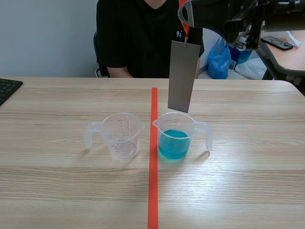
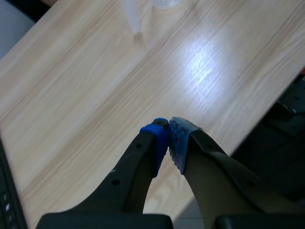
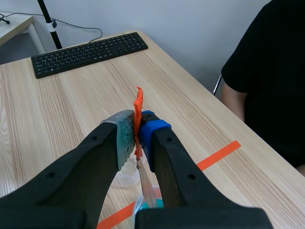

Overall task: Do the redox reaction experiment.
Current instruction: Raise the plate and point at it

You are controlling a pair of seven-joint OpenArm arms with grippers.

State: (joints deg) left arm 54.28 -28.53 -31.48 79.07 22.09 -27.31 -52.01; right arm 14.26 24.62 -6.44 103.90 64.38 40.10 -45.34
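Strip (image 1: pixel 182 76) of flat grey metal above clear plastic jug (image 1: pixel 191 126) of blue liquid (image 1: pixel 172 144)

Your right arm (image 1: pixel 248 14) is raised high, and the right gripper (image 3: pixel 138 131) points sideways with its pads clamped on an orange tab (image 3: pixel 138 101) between them. Your left gripper (image 2: pixel 168 138) angles down, fingertips pressed together.
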